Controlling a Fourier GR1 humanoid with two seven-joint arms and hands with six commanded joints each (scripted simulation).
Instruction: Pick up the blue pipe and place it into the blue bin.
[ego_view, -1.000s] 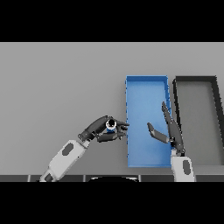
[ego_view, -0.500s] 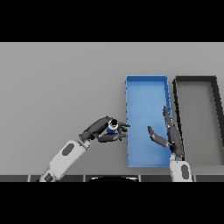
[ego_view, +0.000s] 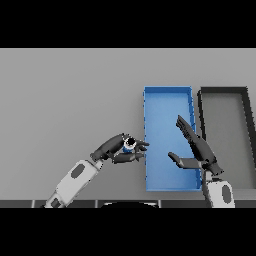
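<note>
Left hand: curled round the pipe, just left of the bin.
Right hand: spread, holding nothing, over the bin's right side.

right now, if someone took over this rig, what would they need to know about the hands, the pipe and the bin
Left hand: shut on the blue pipe, held just left of the blue bin, near its left wall.
Right hand: open, fingers straight, above the bin's right side, holding nothing.
Black bin: to the right of the blue one.
Done: pipe is grasped.
Left: carry it over the blue bin's wall and let go inside.
</note>
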